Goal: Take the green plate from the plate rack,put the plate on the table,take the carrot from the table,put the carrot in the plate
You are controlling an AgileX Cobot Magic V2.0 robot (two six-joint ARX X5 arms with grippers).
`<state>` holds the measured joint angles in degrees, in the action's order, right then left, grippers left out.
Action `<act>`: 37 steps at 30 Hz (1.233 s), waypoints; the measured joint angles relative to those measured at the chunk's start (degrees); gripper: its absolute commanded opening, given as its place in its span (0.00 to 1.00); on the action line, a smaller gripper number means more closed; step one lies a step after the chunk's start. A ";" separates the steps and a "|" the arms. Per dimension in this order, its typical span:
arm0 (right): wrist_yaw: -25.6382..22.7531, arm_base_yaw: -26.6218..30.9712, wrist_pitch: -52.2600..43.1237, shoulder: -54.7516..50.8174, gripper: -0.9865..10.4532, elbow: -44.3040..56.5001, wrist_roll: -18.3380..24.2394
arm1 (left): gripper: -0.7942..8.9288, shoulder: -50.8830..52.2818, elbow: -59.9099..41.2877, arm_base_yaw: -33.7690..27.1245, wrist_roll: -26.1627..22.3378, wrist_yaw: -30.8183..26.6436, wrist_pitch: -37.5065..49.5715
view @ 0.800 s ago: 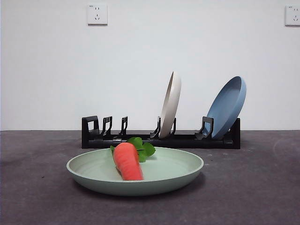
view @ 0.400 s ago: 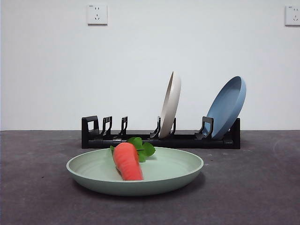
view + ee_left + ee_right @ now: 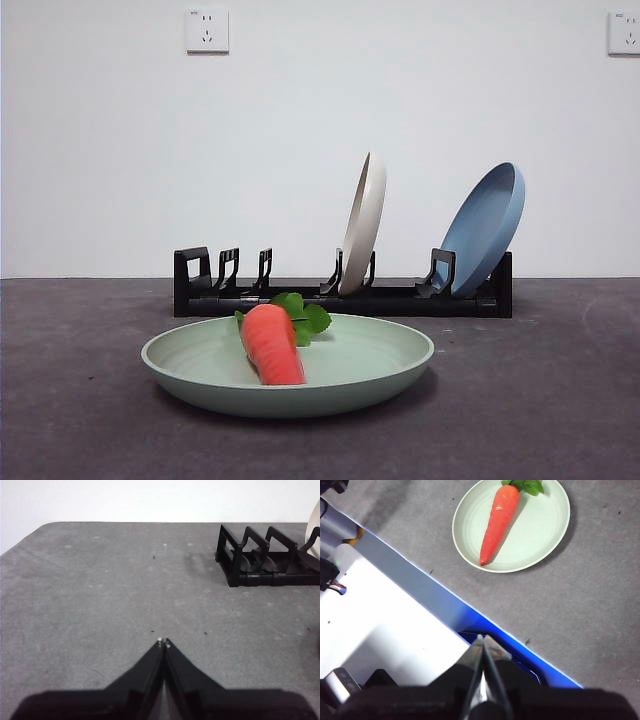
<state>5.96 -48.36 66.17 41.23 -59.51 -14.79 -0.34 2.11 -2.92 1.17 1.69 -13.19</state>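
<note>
The left gripper (image 3: 163, 642) waits with jaws closed on nothing above the bare table (image 3: 100, 590). The carrot (image 3: 271, 343) lies in the green plate (image 3: 380, 365), in front of the plate rack (image 3: 300, 298). The right gripper (image 3: 483, 641), clenched and empty, hangs well apart. The task seems finished; both arms should keep clear.

bright even light, soft shadows, sharp
</note>
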 measured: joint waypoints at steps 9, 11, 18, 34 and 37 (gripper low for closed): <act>0.00 0.00 0.02 0.00 0.09 0.00 0.00 | 0.08 0.00 0.00 0.00 0.02 0.00 -0.37; 0.00 0.00 0.00 0.00 0.09 0.00 0.00 | 0.08 0.00 0.00 0.00 0.02 0.00 -0.37; 0.00 0.00 0.02 0.00 0.09 0.00 0.00 | 0.08 0.00 0.00 -0.02 0.02 0.00 -0.39; 3.56 26.21 -22.45 -11.85 0.09 9.22 11.54 | 0.08 -0.02 0.00 -0.02 0.02 0.00 -0.42; 5.86 35.58 -33.59 -17.75 0.09 19.06 13.03 | 0.08 0.00 0.00 -0.02 0.02 0.00 -0.44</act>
<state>11.81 -12.78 32.58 23.49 -40.45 -1.76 -0.34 2.11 -2.94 1.19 1.69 -13.63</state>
